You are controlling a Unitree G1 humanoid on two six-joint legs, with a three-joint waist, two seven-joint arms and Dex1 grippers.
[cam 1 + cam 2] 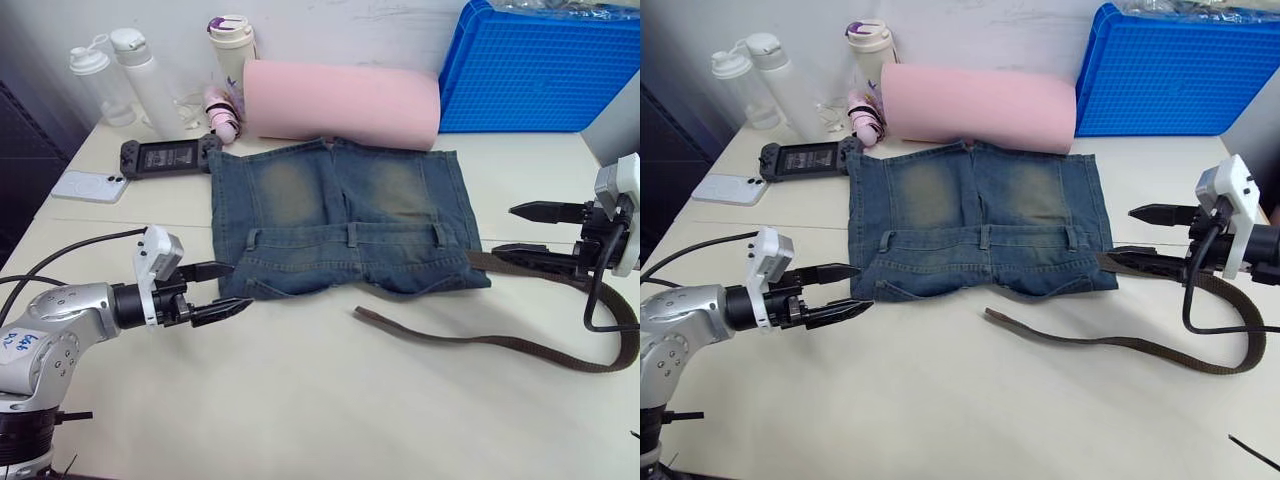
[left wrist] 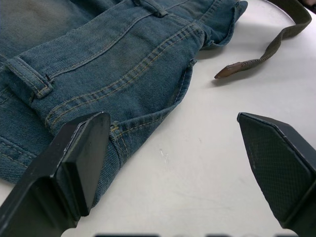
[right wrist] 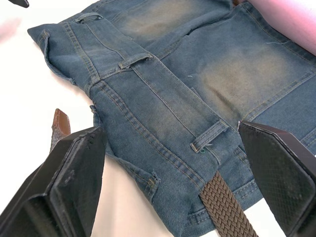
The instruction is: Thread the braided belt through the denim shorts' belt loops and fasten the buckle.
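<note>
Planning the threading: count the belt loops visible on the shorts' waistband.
3. One belt loop near the robot's left end of the waistband, one at the middle, one towards its right end. More may be hidden under the denim shorts.

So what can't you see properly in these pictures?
- The buckle: not visible; the braided belt runs behind the right claw.
- Where the belt goes under the denim shorts: hidden by the denim in the right wrist view.
- Labels on the bottles: too small.
</note>
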